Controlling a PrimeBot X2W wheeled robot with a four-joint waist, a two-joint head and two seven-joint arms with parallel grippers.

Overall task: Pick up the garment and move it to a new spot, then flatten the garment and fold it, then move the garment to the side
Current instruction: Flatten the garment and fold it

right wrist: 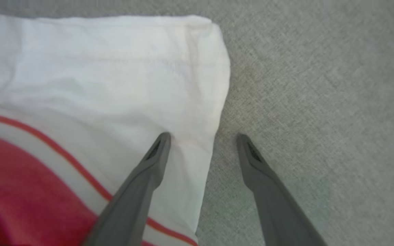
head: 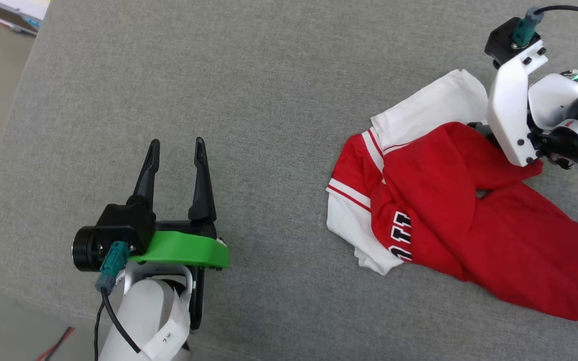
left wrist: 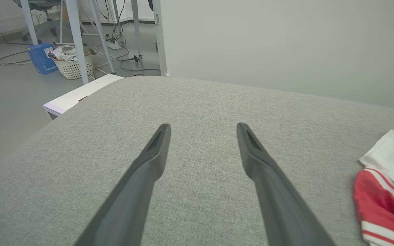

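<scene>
Right wrist view: right gripper point(right wrist: 202, 136) released astride the sleeve edge of the garment point(right wrist: 97, 85), mid-frame; cloth looks soft, light, limp, so pinch that hem; left gripper point(head: 177, 142) released too

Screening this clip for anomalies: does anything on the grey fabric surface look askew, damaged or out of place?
The red jersey-style T-shirt with white sleeves lies crumpled and twisted at the right of the grey fabric surface, black lettering partly folded under. No damage shows. The open right gripper straddles the edge of a white sleeve.
</scene>
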